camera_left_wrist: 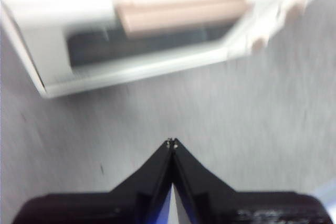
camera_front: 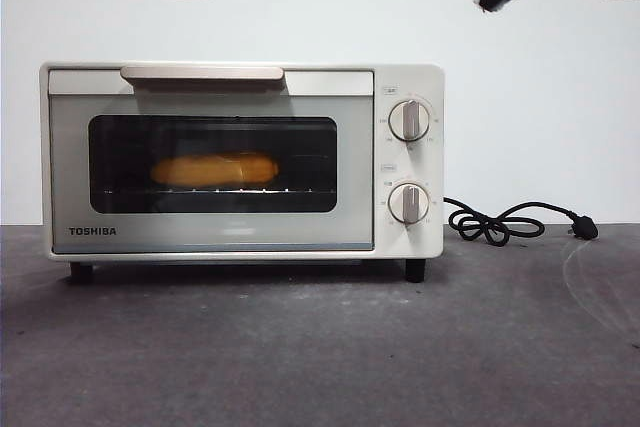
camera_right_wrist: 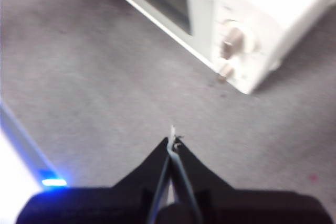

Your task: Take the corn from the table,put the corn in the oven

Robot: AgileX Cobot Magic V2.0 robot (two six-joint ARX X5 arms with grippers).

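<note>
Front view: I see the corn (camera_front: 214, 169) already inside the oven (camera_front: 240, 162), lying lengthwise on the rack behind the dark glass, roughly centred and a little toward the side away from the 2 knobs (camera_front: 409, 120). The door is shut, handle (camera_front: 202, 73) up top. I judge the placing done. Both arms show only as black tips at the 2 top corners, well above the oven and well apart from the corn. A power cord (camera_front: 510, 221) lies loose on the table (camera_front: 320, 347) beside the oven, unplugged.

As for handling, I judge the cob light, stiff and fairly grippy thanks to the bumpy kernel rows, though round enough to roll. If I had to take it again, I would pinch it across the middle of its length, jaws squarely over the thickest part, not at the tapered end.

Left wrist view: my left gripper (camera_left_wrist: 171, 142) has its jaws pressed together, holding nothing. It hangs over bare table, with the oven front and handle ahead, blurred. The corn is not discernible through the glass here.

Right wrist view: my right gripper (camera_right_wrist: 172, 140) is likewise closed and empty, above the table near the oven's knob end. No corn visible; the closed door stands between it and either gripper.
</note>
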